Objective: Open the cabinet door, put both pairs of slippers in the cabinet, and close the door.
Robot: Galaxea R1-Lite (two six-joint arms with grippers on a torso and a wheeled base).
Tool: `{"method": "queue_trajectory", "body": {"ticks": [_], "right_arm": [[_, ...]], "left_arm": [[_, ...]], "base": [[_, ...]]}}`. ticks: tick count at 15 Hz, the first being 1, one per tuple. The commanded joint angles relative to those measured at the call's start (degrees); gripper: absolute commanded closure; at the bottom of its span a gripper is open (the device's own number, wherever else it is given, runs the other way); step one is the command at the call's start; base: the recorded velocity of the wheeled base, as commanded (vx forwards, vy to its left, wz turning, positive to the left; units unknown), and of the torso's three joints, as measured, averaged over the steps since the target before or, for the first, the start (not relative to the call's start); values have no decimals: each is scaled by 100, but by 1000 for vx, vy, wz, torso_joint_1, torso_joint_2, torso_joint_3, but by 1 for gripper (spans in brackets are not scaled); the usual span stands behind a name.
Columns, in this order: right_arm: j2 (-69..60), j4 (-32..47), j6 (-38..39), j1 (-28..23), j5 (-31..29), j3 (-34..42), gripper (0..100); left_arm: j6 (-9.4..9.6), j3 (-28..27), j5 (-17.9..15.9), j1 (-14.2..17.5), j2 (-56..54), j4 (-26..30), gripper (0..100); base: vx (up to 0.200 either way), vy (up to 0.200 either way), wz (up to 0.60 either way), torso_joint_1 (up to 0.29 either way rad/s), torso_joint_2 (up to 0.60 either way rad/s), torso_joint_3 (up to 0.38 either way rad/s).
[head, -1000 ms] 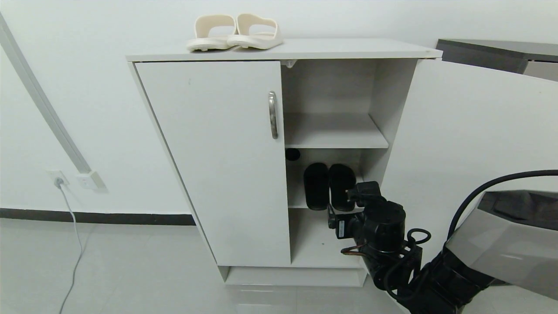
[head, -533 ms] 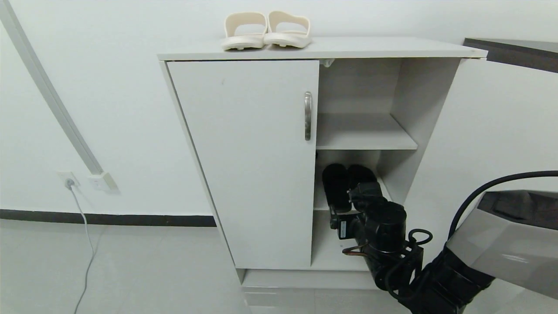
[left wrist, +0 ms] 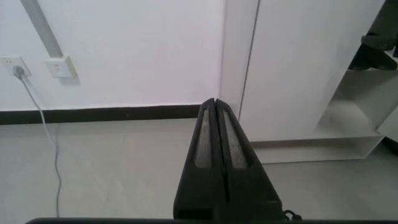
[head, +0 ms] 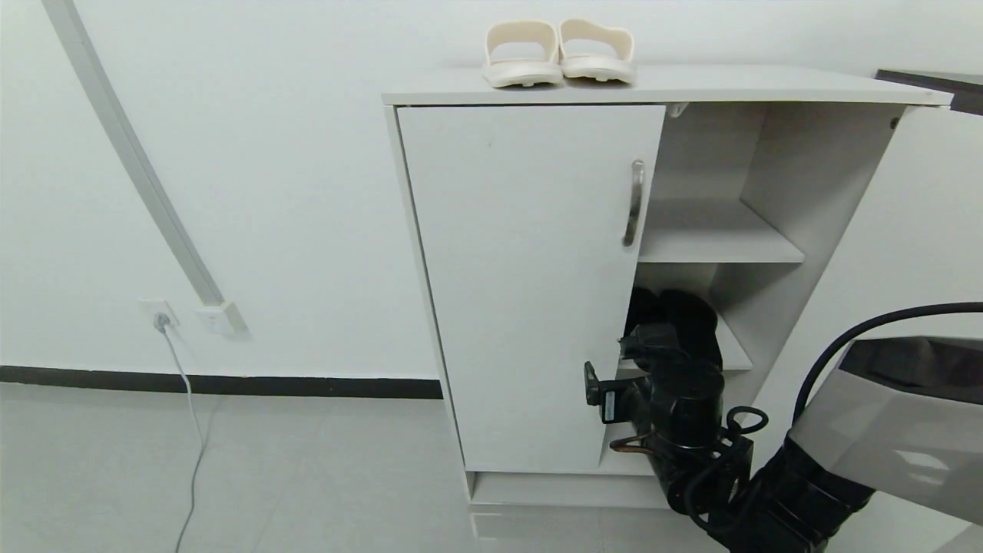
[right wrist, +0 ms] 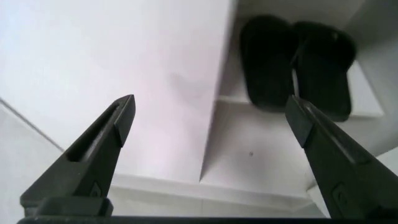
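A white wall (head: 269, 153) and pale grey floor (head: 307, 476) frame a white cabinet (head: 768, 84), its right door (head: 921, 230) swung open and its left door (head: 530, 284) closed. The black slippers (head: 683, 315) sit side by side on the middle shelf (head: 736, 359), so I judge that pair done. The cream slippers (head: 559, 52) rest on the cabinet's top, not yet inside, and they are what I need next. My right gripper (right wrist: 210, 106) hangs low in front of the open half, just short of the black pair, its jaws spread wide and holding nothing. The forearm slopes up from the lower right, wrist pointed at the left door's free edge. My left gripper (left wrist: 216, 106) hovers over the floor beside the cabinet's closed side, jaws pressed together and empty, which I take as parked out of the way.
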Motion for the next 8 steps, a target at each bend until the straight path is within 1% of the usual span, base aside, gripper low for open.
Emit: {"method": "queue_trajectory", "body": {"ticks": [1, 3, 6, 8], "right_arm": [[14, -147, -69, -7, 70, 78, 0], [93, -375, -139, -7, 140, 122, 0], [120, -683, -148, -33, 413, 236, 0], [129, -718, -157, -42, 430, 262, 0]], "left_arm": [[-1, 0, -2, 1, 7, 0, 100], [-1, 0, -2, 1, 7, 0, 100], [-1, 0, -2, 9, 7, 0, 100], [-1, 0, -2, 1, 7, 0, 100]], "base": [[0, 200, 0, -2, 7, -2], [0, 200, 0, 2, 2, 2], [0, 0, 0, 0, 0, 0], [0, 0, 0, 0, 0, 0]]}}
